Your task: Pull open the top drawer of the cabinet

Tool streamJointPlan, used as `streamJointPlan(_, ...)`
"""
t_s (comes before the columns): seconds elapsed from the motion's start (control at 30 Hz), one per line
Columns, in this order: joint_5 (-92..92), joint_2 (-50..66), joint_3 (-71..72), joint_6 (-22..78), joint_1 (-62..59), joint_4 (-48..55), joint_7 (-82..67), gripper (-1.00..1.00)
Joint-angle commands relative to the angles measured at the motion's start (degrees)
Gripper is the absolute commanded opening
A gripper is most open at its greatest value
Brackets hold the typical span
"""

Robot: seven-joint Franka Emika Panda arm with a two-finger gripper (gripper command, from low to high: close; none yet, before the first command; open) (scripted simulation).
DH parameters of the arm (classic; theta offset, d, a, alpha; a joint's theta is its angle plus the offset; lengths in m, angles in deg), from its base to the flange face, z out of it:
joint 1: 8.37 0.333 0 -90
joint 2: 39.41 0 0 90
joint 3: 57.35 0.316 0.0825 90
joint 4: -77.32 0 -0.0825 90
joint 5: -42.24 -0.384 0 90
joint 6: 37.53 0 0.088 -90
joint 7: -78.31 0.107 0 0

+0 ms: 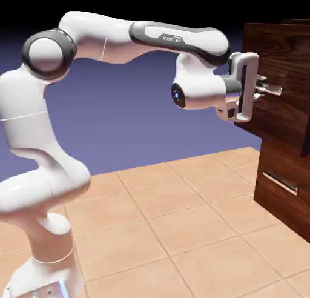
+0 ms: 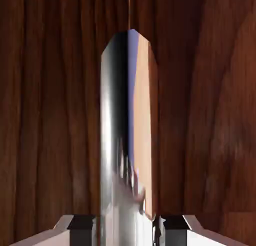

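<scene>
Item: gripper (image 1: 261,88). Position: at 3 o'clock in the exterior view, hand level, fingers pointing toward the cabinet (image 1: 284,163). State: jaws drawn nearly together, clamped on the handle (image 2: 127,140); in the hand view the silver bar fills the gap between the two grey fingertips (image 2: 80,225) and runs from 6 toward 12 o'clock, so the bar's long axis crosses the jaws' closing line squarely.

Item: top drawer (image 1: 281,79). Position: upper cabinet, at 3 o'clock from the hand, directly ahead of the fingers. Its front appears to stand a little proud of the cabinet face below it, which suggests it is already part way out; how far cannot be told.

Item: lower drawer (image 1: 281,188). Position: at 5 o'clock from the gripper, well apart, its own handle untouched.

Governing relation: drawer lies straight ahead of the gripper, with the bar held across the fingers. Judged next move: a straight pull away from the cabinet, toward 9 o'clock in the exterior view, with the grip kept square so the bar does not slip.
</scene>
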Motion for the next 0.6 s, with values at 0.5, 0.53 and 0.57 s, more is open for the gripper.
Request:
streamJointPlan(0.5,11.96,-23.94,-24.71,2.69,25.62,-25.12,18.56,-1.0)
streamJointPlan(0.53,11.96,-23.94,-24.71,2.69,25.62,-25.12,18.56,1.0)
streamJointPlan(0.57,11.96,-23.94,-24.71,2.69,25.62,-25.12,18.56,1.0)
